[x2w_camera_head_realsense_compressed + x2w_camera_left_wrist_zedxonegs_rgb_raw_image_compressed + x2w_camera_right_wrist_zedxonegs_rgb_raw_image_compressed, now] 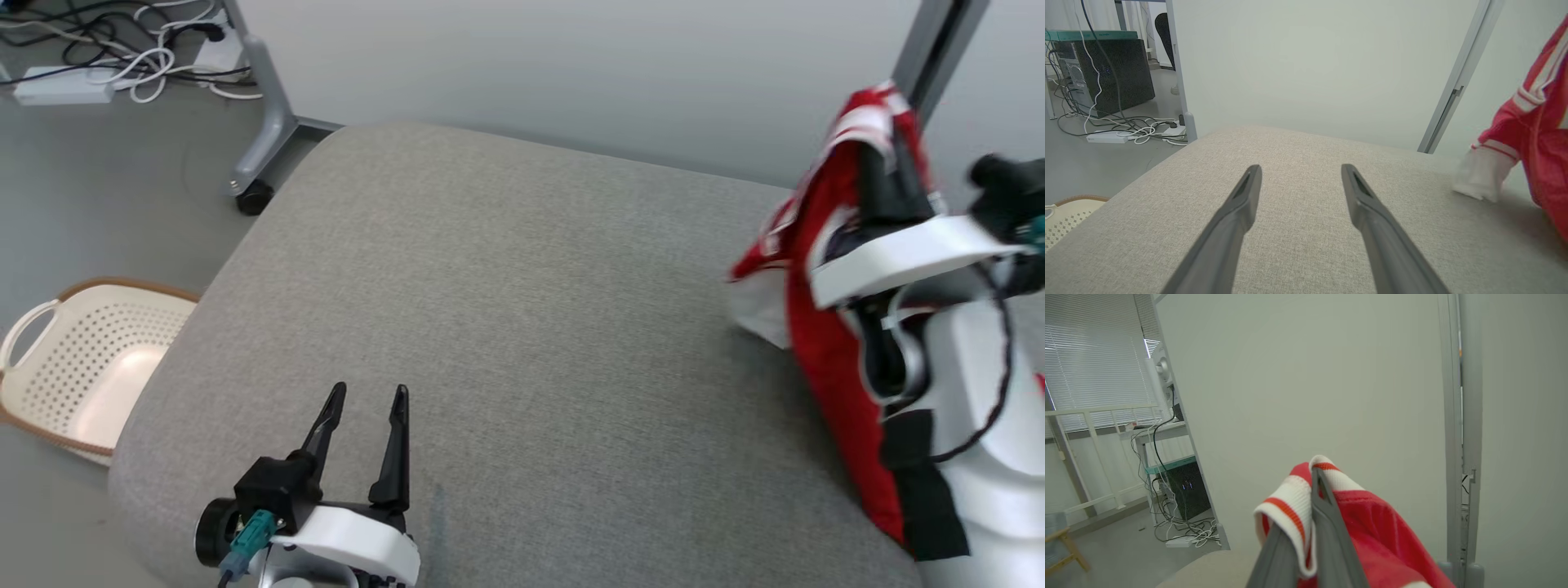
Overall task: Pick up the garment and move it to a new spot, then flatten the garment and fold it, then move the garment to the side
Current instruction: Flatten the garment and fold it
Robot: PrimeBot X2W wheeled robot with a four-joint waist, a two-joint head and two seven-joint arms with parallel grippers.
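Right hand (pixel 1315 477) is clamped on the ribbed edge of the garment (pixel 824 327), which hangs below it, low end touching the cushion (pixel 531 286). Lift clear before carrying toward the left hand (pixel 367 396) — fingers apart, idle — so no fabric drags.

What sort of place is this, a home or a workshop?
Probably an office or lab room, not a home: a computer tower beside tangled cables on a bare floor, and window blinds.
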